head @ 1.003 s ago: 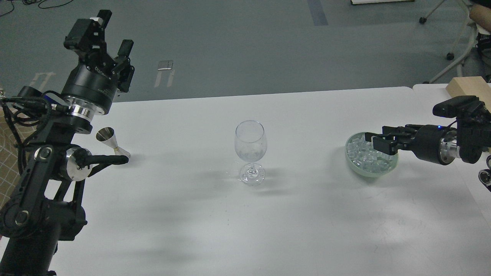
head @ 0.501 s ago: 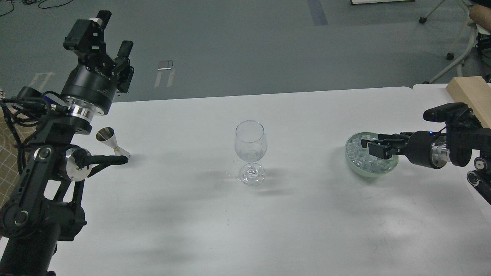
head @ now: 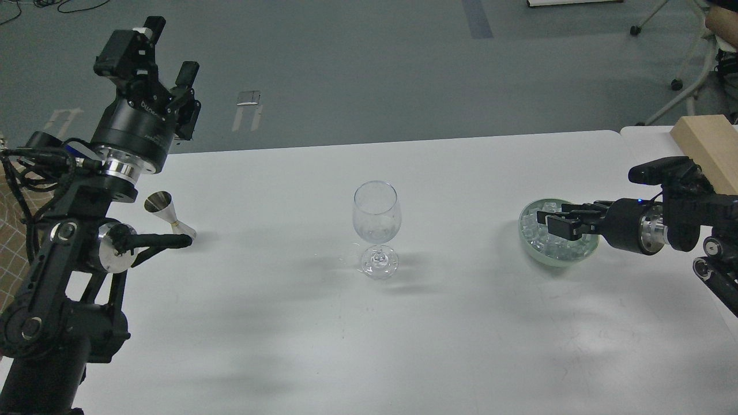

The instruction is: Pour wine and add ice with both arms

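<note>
An empty clear wine glass stands upright at the table's centre. Ice as small clear cubes fills a pale green bowl at the right. My right gripper reaches in from the right, its fingers open and low among the cubes at the top of the bowl. My left gripper is raised high at the far left, open and holding nothing. Below it a small metal jigger stands upright on the table. No wine shows in view.
A light wooden block lies at the table's far right corner, behind my right arm. My left arm's lower links rise along the left edge beside the jigger. Chair legs stand on the floor beyond the table at top right.
My right gripper has dropped lower and shifted slightly left, down onto the ice in the bowl. The left arm, glass and jigger have not moved.
</note>
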You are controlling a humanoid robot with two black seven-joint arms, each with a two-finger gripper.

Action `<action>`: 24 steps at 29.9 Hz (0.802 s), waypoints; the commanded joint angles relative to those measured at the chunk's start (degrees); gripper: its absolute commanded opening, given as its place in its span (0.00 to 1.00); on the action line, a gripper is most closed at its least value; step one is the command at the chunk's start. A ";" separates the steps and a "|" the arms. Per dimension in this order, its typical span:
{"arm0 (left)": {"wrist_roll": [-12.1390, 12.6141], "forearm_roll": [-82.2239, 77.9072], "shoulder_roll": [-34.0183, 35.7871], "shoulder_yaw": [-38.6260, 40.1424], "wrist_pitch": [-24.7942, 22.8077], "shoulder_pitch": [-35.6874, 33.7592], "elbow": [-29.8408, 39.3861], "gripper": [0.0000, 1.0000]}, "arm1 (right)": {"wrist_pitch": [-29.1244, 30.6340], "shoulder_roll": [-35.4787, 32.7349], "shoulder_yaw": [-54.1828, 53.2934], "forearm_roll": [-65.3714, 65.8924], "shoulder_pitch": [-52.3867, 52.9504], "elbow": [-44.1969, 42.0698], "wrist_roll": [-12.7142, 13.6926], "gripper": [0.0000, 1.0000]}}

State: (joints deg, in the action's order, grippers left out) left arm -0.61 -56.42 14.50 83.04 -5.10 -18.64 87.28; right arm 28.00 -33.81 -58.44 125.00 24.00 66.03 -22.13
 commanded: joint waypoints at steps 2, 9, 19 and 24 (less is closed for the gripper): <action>0.00 0.09 -0.08 0.10 0.00 0.01 0.00 0.79 | 0.00 0.15 0.08 0.00 -0.09 -0.46 -0.02 0.59; 0.00 0.09 -0.08 0.10 -0.09 0.01 0.00 0.79 | 0.00 0.76 0.17 0.00 -0.53 -1.25 -0.02 0.59; 0.00 0.17 0.01 0.28 -0.09 0.01 0.00 0.80 | 0.00 0.94 0.25 0.00 -1.41 -1.34 -0.02 0.60; 0.00 0.17 -0.08 0.36 -0.09 0.01 0.00 0.80 | 0.00 0.85 0.25 0.00 -1.85 -1.34 -0.19 0.59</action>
State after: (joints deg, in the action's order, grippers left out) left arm -0.62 -56.25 14.44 83.32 -5.23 -18.64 87.27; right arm 28.00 -32.90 -58.18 125.00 22.25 64.64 -22.22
